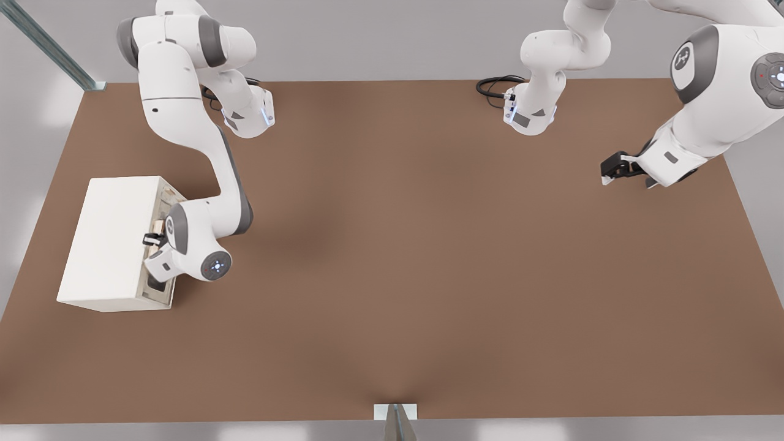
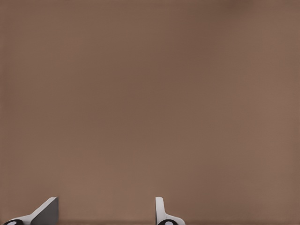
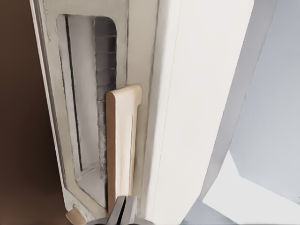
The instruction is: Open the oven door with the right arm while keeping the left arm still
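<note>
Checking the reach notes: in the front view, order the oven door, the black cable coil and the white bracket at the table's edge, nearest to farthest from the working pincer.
1. oven door: right at the pincer, front view's left.
2. white bracket: bottom edge, middle.
3. black cable coil: top edge, right of middle.

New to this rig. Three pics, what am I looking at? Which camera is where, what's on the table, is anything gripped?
These are simulator renders of two white Franka arms over a brown table. The front view looks down on the whole scene. The right arm reaches to a cream oven at the front view's left; its gripper sits at the oven's windowed face. The right wrist view rides on that arm: it shows the oven door, its pale handle, and the gripper with fingers closed together just short of the handle, gripping nothing. The left wrist view shows only bare table.
</note>
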You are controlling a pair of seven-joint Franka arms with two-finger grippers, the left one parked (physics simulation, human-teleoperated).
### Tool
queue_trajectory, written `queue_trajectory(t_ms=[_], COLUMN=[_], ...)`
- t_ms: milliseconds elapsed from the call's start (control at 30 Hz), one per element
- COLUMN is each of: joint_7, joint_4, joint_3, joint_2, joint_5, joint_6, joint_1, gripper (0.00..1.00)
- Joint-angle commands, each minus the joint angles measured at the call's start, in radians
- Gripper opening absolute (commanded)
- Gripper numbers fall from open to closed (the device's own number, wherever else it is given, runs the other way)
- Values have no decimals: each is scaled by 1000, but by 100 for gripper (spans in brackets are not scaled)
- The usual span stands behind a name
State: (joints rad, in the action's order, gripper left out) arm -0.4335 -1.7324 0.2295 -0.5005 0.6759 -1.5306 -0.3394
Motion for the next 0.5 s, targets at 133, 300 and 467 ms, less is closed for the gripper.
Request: queue_trajectory(t_ms=[133, 300, 467], joint_7=[-59, -56, -54], joint_4=[-18, -44, -56], joint_3=[4, 4, 4], joint_2=[2, -6, 4], joint_5=[10, 40, 40], joint_6=[-39, -43, -42], joint_1=[19, 19, 19], gripper=[21, 21, 21])
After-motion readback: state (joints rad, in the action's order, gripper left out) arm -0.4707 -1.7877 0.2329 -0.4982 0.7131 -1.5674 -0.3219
